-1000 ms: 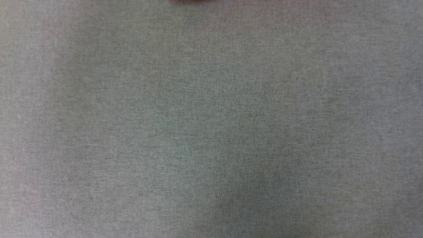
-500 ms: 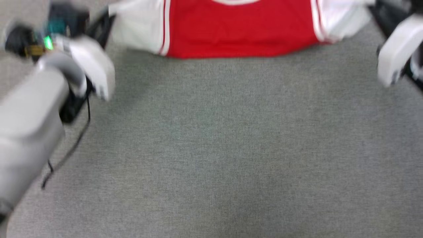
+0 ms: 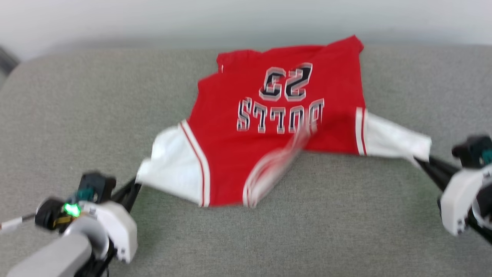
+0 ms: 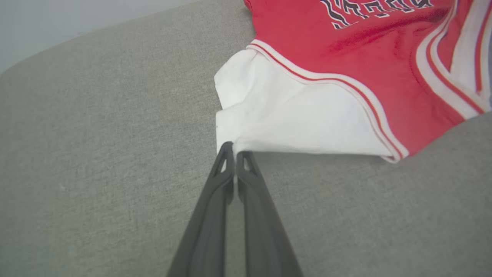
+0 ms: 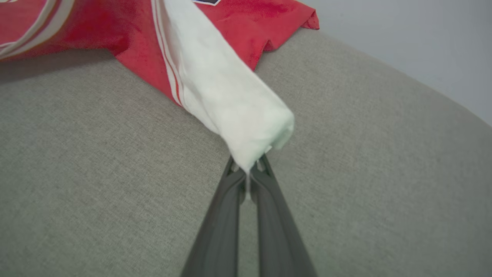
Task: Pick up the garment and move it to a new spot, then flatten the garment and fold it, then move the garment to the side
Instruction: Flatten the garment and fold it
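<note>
The garment, a red jersey with white sleeves, hangs lettering-up from both my grippers, only its far part down on the grey cushion, its "BULLS 23" print upside down to me. My left gripper is shut on the edge of the left white sleeve; its tips pinch the cloth in the left wrist view. On the other side my right gripper is shut on the end of the right white sleeve, tips under the sleeve's folded end. The striped collar trim is blurred at the garment's near edge.
The grey cushion runs wide to both sides and toward me. A pale wall stands behind its rounded far edge. A dark object sits at the far left.
The head view has swung up from bare cushion to the whole garment; this is camera motion. Half a second ago both arms stood at the sleeves, as they do now.
</note>
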Controlling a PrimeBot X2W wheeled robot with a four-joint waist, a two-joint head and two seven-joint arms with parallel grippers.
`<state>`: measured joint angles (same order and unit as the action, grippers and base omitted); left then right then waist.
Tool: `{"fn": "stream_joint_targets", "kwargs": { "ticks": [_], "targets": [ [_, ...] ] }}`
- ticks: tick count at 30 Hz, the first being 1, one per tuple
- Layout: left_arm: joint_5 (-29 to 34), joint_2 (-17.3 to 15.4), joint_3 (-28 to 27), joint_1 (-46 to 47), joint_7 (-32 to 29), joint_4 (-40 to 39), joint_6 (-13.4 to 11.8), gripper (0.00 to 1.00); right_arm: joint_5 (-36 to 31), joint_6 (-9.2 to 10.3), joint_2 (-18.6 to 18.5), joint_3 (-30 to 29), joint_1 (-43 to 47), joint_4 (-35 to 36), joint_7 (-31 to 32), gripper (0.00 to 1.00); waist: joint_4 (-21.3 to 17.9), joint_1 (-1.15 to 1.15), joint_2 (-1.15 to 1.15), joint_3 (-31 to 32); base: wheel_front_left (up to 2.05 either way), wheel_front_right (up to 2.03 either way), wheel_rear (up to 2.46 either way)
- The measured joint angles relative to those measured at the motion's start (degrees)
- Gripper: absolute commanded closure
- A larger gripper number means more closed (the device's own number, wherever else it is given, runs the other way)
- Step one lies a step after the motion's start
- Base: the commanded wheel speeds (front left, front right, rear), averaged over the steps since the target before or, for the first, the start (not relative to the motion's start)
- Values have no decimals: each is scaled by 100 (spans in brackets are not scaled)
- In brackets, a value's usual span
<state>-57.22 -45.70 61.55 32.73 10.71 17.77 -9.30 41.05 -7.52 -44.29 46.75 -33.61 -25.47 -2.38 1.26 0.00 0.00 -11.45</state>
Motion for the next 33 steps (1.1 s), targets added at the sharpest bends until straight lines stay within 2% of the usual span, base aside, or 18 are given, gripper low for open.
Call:
{"fn": "stream_joint_targets", "kwargs": {
  "ticks": [12, 20, 26, 28, 29, 33],
  "targets": [
    [-567, -689, 270, -1566, -49, -828, -528, 100, 113, -1, -425, -1194, 2711, 953, 668, 100, -2, -1, 0, 804, 0, 0, 0],
    [-750, -992, 432, -2134, -127, -1410, -792, 100, 133, -2, -504, -2189, 4138, 1667, 1580, 100, 78, -1, 0, 972, 0, 0, 0],
    [-736, -991, 438, -2155, -155, -1661, -936, 100, 82, -1, -316, -2875, 4562, 2072, 2183, 100, 122, -1, 0, 919, 0, 0, 0],
    [-680, -973, 445, -2133, -180, -1708, -956, 100, 55, -1, -214, -3062, 4617, 2224, 2339, 57, 140, -1, 0, 872, 0, 0, 0],
    [-654, -960, 444, -2090, -190, -1734, -971, 100, 30, -1, -168, -3194, 4616, 2302, 2399, 0, 149, -1, 0, 844, 0, 0, 0],
    [-537, -937, 446, -1981, -194, -1798, -1015, 100, 35, 0, -135, -3724, 4443, 2703, 2676, 0, 194, 0, 0, 700, 0, 0, 0]
  ]
}}
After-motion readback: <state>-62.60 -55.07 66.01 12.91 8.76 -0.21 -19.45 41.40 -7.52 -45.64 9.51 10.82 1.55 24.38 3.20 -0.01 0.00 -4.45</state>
